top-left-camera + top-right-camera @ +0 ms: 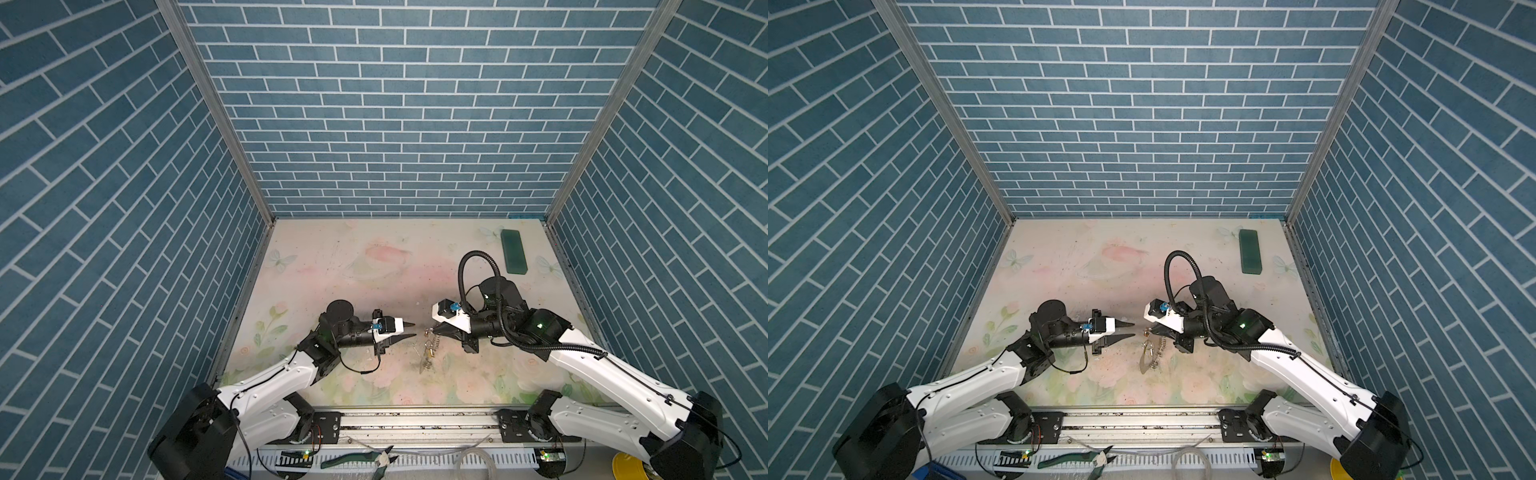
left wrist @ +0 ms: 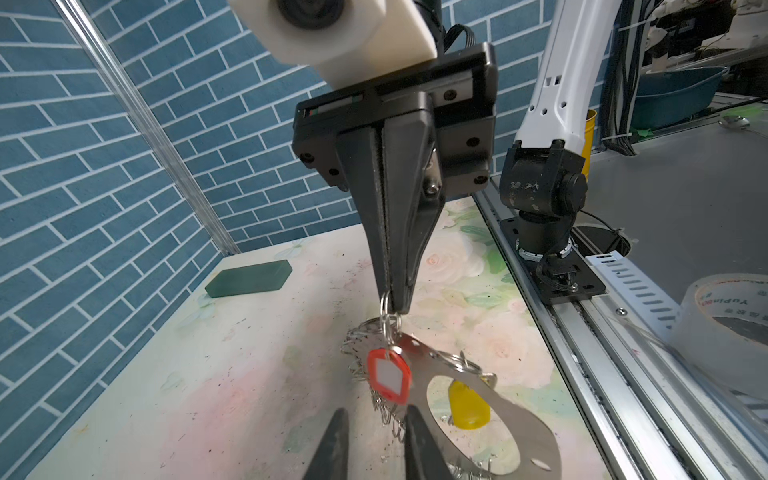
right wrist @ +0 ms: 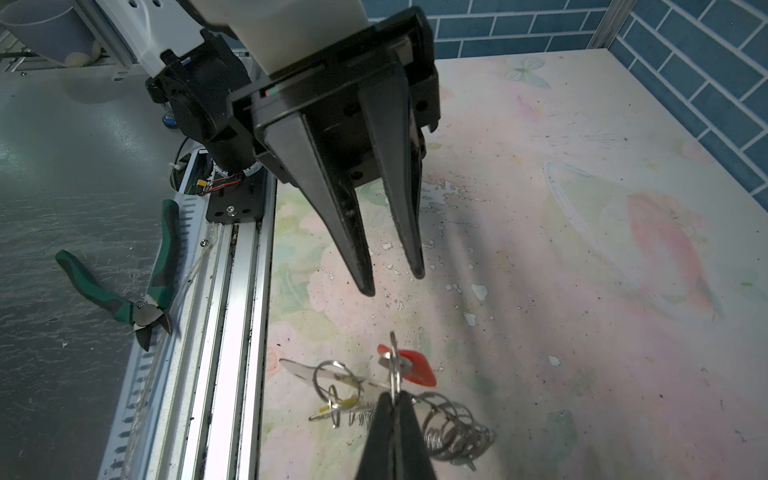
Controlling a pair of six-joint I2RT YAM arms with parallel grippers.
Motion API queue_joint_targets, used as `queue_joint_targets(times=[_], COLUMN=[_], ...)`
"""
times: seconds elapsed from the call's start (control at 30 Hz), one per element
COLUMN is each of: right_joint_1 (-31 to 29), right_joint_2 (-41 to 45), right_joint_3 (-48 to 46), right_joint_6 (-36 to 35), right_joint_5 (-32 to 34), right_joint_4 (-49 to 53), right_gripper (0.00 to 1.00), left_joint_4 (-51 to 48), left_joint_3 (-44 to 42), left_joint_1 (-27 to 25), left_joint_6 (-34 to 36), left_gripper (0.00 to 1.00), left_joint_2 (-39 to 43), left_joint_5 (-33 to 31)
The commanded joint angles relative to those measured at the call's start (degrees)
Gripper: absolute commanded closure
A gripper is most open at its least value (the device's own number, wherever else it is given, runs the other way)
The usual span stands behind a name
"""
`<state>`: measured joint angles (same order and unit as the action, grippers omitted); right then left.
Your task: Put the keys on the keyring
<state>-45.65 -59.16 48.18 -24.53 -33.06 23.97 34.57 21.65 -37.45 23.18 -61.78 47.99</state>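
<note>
Right gripper (image 2: 392,307) clamping keyring (image 2: 534,426), seemingly, left gripper (image 3: 392,282) parted

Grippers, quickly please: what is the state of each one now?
Left gripper: open, holding nothing.
Right gripper: shut on the small silver ring that carries the red key.

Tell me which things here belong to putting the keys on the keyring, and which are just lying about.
For the job:
- keyring
- red key, its small ring pinched by the shut right gripper
- yellow key
- left gripper, open and empty

Lying about:
- green block
- pliers
- tape roll
</note>
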Motion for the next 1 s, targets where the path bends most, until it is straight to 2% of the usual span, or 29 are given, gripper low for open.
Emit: queue_joint_targets(times=[0.0, 0.43, 0.97], right_joint_1=[-0.1, -0.8, -1.0], right_joint_2=[-0.3, -1.6, -2.4], right_joint_3=[2.8, 1.0, 0.0], right_joint_6=[-2.6, -1.9, -0.8], right_joint_5=[-2.4, -3.6, -2.6], right_joint_4=[0.2, -4.4, -7.6], right_gripper=[1.0, 1.0, 1.0], left_joint_4=[1.4, -0.4, -1.3], left_joint_3=[1.6, 3.7, 3.7], left_joint_1=[0.2, -2.4, -3.2], left_joint_6=[-1.3, -2.1, -1.9], left_gripper=[0.73, 0.71, 0.82], left_joint_2=[-0.9, -4.3, -5.7], left_joint_5=[1.6, 4.0, 0.2])
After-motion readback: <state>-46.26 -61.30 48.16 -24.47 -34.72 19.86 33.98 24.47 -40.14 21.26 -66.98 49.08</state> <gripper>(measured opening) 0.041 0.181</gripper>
